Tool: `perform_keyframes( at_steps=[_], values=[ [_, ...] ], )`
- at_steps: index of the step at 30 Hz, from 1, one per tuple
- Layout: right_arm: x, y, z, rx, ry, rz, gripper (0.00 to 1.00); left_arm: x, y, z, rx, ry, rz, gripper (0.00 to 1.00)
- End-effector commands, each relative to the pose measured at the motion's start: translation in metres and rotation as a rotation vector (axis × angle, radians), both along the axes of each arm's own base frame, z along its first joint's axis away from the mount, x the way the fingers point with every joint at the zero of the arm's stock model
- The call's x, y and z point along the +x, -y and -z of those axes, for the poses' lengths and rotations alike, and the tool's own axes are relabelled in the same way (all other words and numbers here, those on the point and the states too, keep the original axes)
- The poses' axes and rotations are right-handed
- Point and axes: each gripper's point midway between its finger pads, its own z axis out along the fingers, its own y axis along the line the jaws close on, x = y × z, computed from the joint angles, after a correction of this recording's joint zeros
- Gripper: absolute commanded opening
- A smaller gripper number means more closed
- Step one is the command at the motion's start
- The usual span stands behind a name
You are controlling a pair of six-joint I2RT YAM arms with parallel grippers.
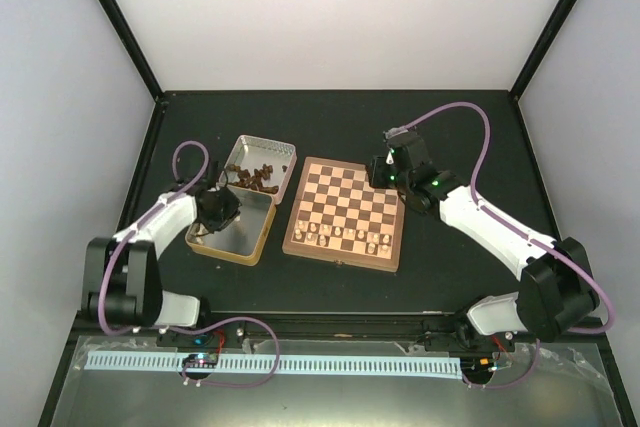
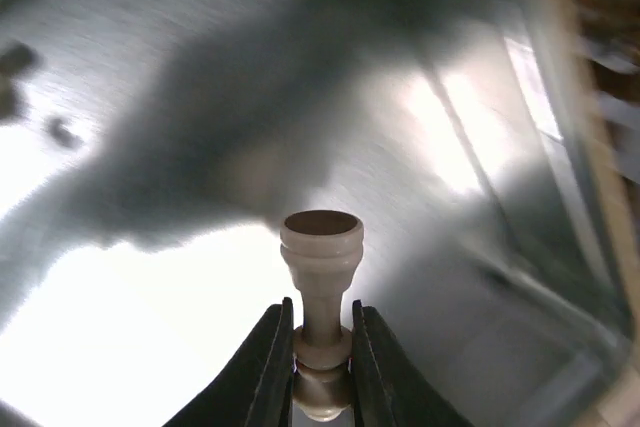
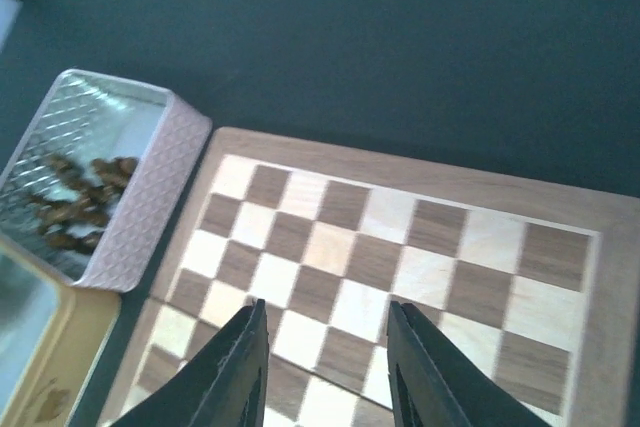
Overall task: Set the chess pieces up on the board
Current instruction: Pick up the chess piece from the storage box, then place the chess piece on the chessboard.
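Our left gripper (image 2: 322,322) clamps a cream piece (image 2: 321,247) over the tin (image 2: 150,347) at nine o'clock of the board (image 3: 430,232). Our right gripper (image 3: 327,312) hangs, jaws apart, above the board.

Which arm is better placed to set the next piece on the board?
Left. The left fingers grip a cream chess piece by its stem over the near tin, beside the board. The right fingers hover apart over the board, holding nothing.

Table (image 1: 450,117) seen from overhead, behind arms. Left wrist view set close inside tin (image 2: 120,327); board (image 3: 400,247) shared by right wrist, overhead.
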Motion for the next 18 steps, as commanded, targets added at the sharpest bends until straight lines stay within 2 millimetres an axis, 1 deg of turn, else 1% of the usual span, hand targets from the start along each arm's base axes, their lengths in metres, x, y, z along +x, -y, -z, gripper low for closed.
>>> perform_keyframes(
  at_steps=[1, 2, 3, 4, 5, 6, 7, 9, 11, 13, 15, 18],
  values=[
    [-0.003, -0.040, -0.032, 0.174, 0.047, -0.181, 0.36, 0.004, 0.054, -0.051, -0.258, 0.176, 0.232, 0.04],
    [-0.006, -0.051, -0.036, 0.217, 0.036, -0.227, 0.39, 0.006, 0.068, -0.069, -0.304, 0.248, 0.320, 0.04],
    [-0.010, -0.062, -0.038, 0.261, 0.008, -0.276, 0.45, 0.005, 0.082, -0.084, -0.342, 0.305, 0.404, 0.04],
    [-0.014, -0.073, -0.040, 0.305, -0.023, -0.324, 0.49, 0.004, 0.092, -0.097, -0.367, 0.345, 0.467, 0.04],
    [-0.020, -0.086, -0.041, 0.356, -0.067, -0.382, 0.52, 0.003, 0.106, -0.114, -0.390, 0.416, 0.550, 0.04],
    [-0.021, -0.093, -0.043, 0.384, -0.085, -0.412, 0.55, 0.001, 0.117, -0.128, -0.399, 0.477, 0.620, 0.04],
    [-0.027, -0.102, -0.048, 0.432, -0.108, -0.465, 0.58, 0.000, 0.125, -0.142, -0.396, 0.536, 0.674, 0.05],
    [-0.033, -0.114, -0.058, 0.495, -0.131, -0.526, 0.63, -0.005, 0.143, -0.167, -0.419, 0.659, 0.785, 0.05],
    [-0.038, -0.121, -0.072, 0.545, -0.131, -0.576, 0.69, -0.010, 0.156, -0.186, -0.442, 0.749, 0.864, 0.05],
    [-0.043, -0.128, -0.083, 0.587, -0.139, -0.625, 0.72, -0.016, 0.171, -0.202, -0.477, 0.832, 0.948, 0.05],
    [-0.047, -0.134, -0.090, 0.609, -0.150, -0.658, 0.73, -0.022, 0.184, -0.215, -0.513, 0.887, 1.032, 0.05],
    [-0.052, -0.139, -0.095, 0.637, -0.167, -0.681, 0.73, -0.027, 0.199, -0.229, -0.521, 0.928, 1.126, 0.05]
  ],
)
